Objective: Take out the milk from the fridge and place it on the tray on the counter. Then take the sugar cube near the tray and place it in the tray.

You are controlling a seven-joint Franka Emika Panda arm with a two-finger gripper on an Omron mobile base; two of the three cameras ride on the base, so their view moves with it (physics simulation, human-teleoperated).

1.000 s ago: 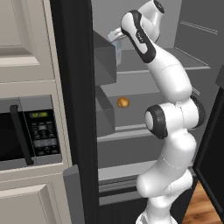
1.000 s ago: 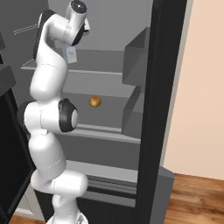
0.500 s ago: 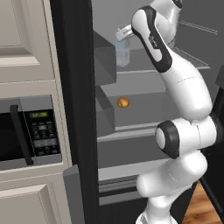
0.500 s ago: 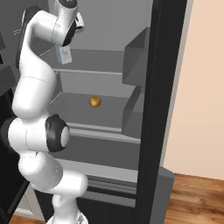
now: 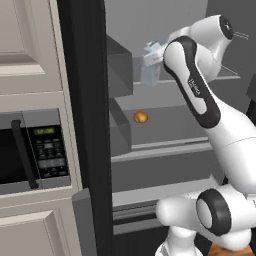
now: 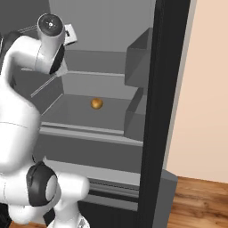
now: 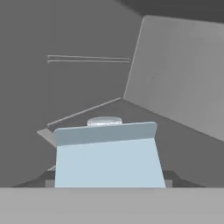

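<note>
Upper shelf: milk carton (image 5: 150, 67) is held in the gripper, on its way out.
Lower shelf (image 6: 80, 116): open around small orange item (image 6: 96, 103).

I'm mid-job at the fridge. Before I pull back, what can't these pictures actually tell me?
- Gripper: it shows around the milk in the left base view, but the fingertips are out of sight in the hand view, so the firmness of the grip on the milk is unconfirmed.
- Milk's lower body: cut off by the bottom of the hand view; visible below the gripper in the left base view.
- Small orange-brown item: too small to identify.
</note>
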